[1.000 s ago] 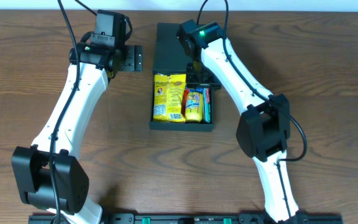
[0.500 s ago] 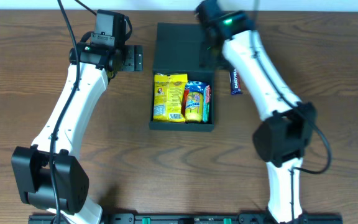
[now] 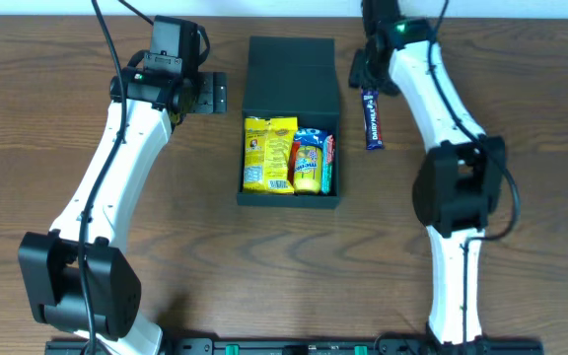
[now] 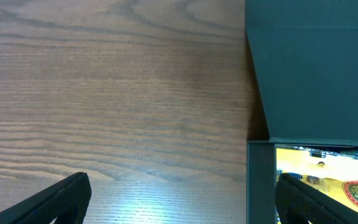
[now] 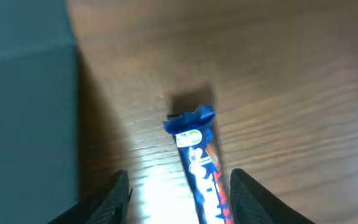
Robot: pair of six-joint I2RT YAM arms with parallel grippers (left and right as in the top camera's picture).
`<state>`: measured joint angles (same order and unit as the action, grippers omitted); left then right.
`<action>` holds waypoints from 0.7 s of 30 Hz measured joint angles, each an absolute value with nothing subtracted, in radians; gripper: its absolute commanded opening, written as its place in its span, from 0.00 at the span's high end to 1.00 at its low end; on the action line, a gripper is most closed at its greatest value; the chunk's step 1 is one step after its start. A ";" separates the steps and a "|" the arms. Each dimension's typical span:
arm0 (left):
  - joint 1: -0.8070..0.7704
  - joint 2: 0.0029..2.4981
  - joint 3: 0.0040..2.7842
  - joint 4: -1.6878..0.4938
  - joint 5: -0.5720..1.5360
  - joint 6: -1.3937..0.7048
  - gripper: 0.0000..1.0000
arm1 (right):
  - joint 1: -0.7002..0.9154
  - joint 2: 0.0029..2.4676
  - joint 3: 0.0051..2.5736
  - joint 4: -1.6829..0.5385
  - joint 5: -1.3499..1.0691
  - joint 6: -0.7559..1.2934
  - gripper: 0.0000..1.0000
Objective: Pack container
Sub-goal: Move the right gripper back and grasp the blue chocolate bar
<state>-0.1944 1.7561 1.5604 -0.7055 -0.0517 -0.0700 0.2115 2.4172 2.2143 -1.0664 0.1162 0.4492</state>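
Note:
The dark green container (image 3: 290, 69) lies open at the table's middle, its flap lid folded back. Inside lie a yellow snack packet (image 3: 267, 153), a yellow-blue packet (image 3: 309, 164) and a green one at the right wall. A blue chocolate bar (image 3: 371, 118) lies on the table right of the container. My right gripper (image 3: 365, 71) is open and empty, hovering just behind the bar, which shows between its fingers in the right wrist view (image 5: 197, 162). My left gripper (image 3: 208, 94) is open and empty left of the lid; the container's edge shows in the left wrist view (image 4: 260, 174).
The wooden table (image 3: 521, 197) spreads round the container. The arm bases stand at the front edge, left and right.
My right arm has swung from over the container's back to the right and away, uncovering the blue chocolate bar on the table. The left arm has not moved.

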 measured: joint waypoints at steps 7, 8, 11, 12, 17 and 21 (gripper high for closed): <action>-0.194 1.757 1.560 -0.706 -0.052 -0.070 0.05 | 0.199 2.471 2.205 -1.047 0.104 0.400 0.39; -0.194 1.756 1.560 -0.706 -0.052 -0.070 0.04 | 0.194 2.472 2.205 -1.045 0.102 0.387 0.40; -0.194 1.757 1.560 -0.706 -0.052 -0.070 0.05 | 0.183 2.486 2.205 -1.039 0.081 0.351 0.41; -0.194 1.756 1.560 -0.706 -0.052 -0.070 0.04 | 0.179 2.495 2.205 -1.038 0.073 0.334 0.41; -0.194 1.757 1.560 -0.706 -0.052 -0.070 0.05 | 0.175 2.531 2.205 -1.029 0.025 0.257 0.45; -0.194 1.756 1.560 -0.706 -0.052 -0.070 0.04 | 0.176 2.531 2.205 -1.026 0.009 0.226 0.48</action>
<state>-0.1944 1.7561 1.5604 -0.7055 -0.0517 -0.0700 0.1757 2.5313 2.2047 -1.0260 0.0093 0.2260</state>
